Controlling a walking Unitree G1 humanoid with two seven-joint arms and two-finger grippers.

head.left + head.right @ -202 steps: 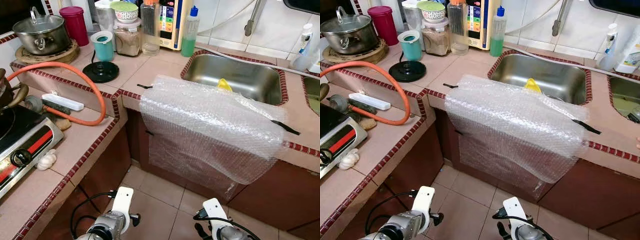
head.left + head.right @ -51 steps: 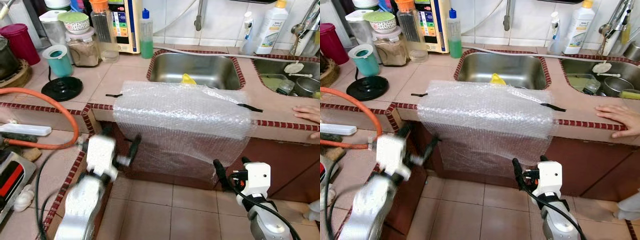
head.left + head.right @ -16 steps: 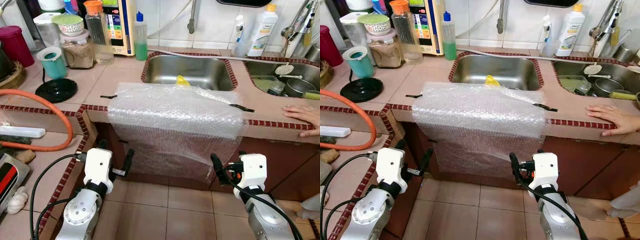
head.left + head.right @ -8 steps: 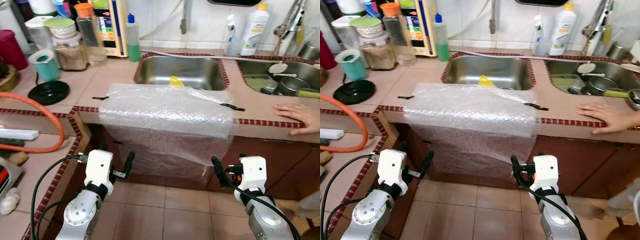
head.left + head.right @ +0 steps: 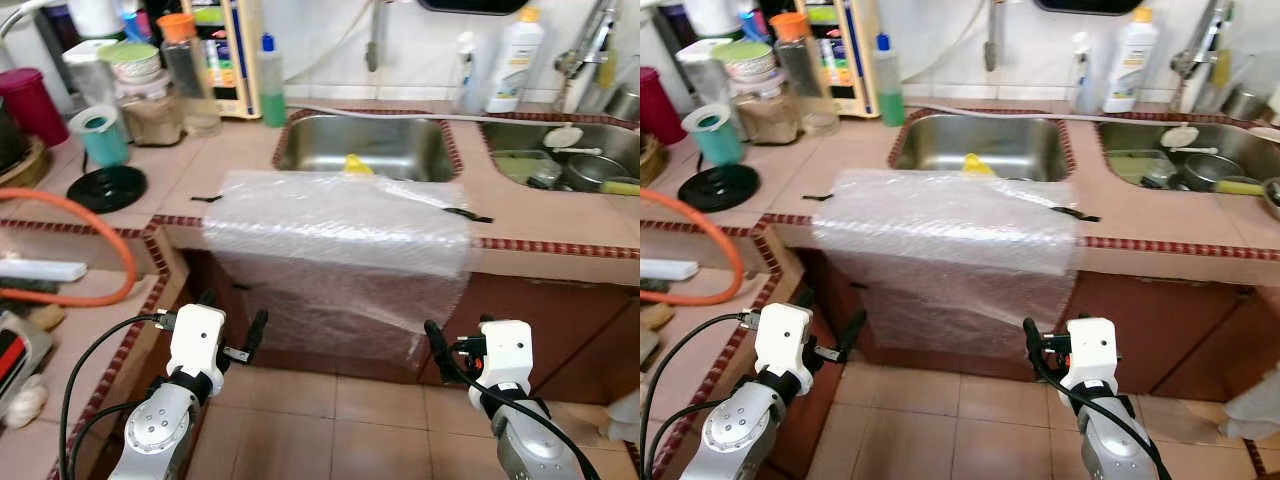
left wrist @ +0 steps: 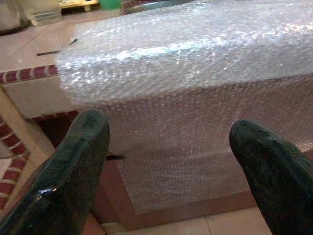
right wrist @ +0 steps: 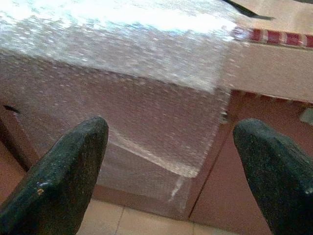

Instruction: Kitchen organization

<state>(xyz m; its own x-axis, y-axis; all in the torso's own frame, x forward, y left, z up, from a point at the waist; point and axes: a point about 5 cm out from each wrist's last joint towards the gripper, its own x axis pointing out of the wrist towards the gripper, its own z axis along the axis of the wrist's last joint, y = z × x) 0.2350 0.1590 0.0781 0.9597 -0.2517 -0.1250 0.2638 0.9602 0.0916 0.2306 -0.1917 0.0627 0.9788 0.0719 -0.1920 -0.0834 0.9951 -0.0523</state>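
Half a second ago a person's hand rested on the tiled counter [image 5: 590, 225] right of the sink [image 5: 365, 150]; it is gone now, so the worktop is free for the robot, while both arms hold the same low, raised pose. The left gripper [image 6: 168, 161] and right gripper [image 7: 171, 166] have fingers spread wide and grasp nothing, each aimed at the bubble wrap sheet [image 5: 335, 225] taped over the counter edge and hanging down the cabinet front. Labels on the white detergent bottle [image 5: 513, 48] and appliance panel [image 5: 228, 55] are too blurred to read.
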